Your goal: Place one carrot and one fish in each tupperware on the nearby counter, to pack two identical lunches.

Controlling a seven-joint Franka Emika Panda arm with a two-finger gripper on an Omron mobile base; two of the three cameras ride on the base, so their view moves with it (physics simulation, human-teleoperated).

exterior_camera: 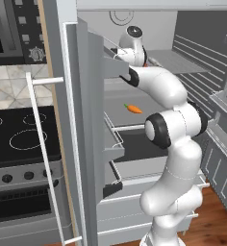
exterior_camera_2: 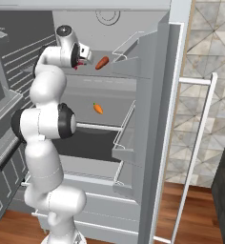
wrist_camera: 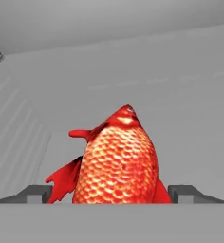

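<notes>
red-orange scales crowd the hand view: the fish (wrist_camera: 118,161) sits right between the two dark fingertips (wrist_camera: 35,193), its body rising away from the camera, two fins spreading to one side. the tool (wrist_camera: 111,197) stands with its jaws wide, one tip on each side of the fish with a little space showing; whether the pads touch it yet i cannot tell, so i would not call it grasped. my judgement is that the jaws are set wide because the fish is broad across the flanks, and straddling it there gives the pads flat sides to press on.

from the base cameras the arm reaches up and into an open fridge, the tool (exterior_camera_2: 83,55) at the upper shelf (exterior_camera: 178,60), where a sliver of red (exterior_camera: 145,61) shows beside the wrist. a plain red-orange carrot (exterior_camera_2: 101,63) lies on that same shelf, just beside the tool towards the door. a second carrot (exterior_camera: 132,108), bright orange with a green top, lies on the shelf below, well apart from the hand.

this looks like an early step: neither carrot has left the fridge, and no tupperware is to be seen here. next would be closing on the fish and drawing it out without catching the door racks (exterior_camera_2: 126,128). the rounded body could slip if pinched too near the tail.
</notes>
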